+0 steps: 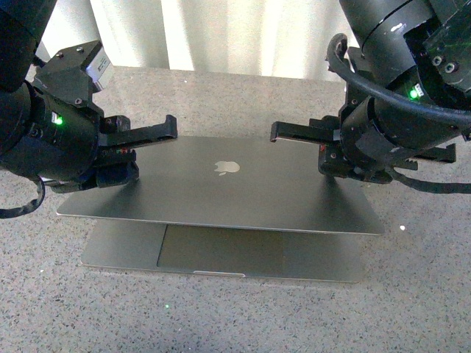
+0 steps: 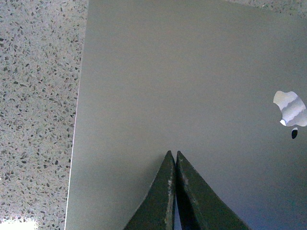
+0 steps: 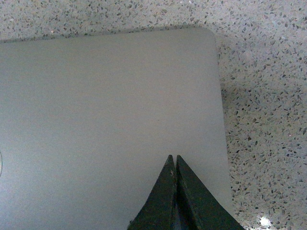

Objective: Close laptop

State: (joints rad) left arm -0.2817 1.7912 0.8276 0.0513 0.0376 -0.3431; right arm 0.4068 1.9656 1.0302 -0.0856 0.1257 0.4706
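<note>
Laptop [image 1: 221, 193]: lid [image 1: 294, 198] low but ajar; you see the trackpad [image 1: 221, 251].
Left hand [image 1: 171, 129]: pinched closed, empty, over lid.
Right hand [image 1: 277, 132]: likewise.

soft, even light comes from the bright curtain [image 1: 221, 29] beyond the left claw [image 1: 171, 129] and right claw [image 1: 276, 132]. under them the laptop [image 1: 221, 191] lid shades its trackpad [image 1: 221, 250]. wrist views: fingertips [image 2: 168, 191] slightly blurred, speckled counter [image 2: 33, 96] sharp.

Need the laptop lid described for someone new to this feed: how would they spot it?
On the speckled table, a grey laptop lies centre. Its lid is the upper slab, tilted low over the base. Only it carries the pale apple logo; the base shows a trackpad.
</note>
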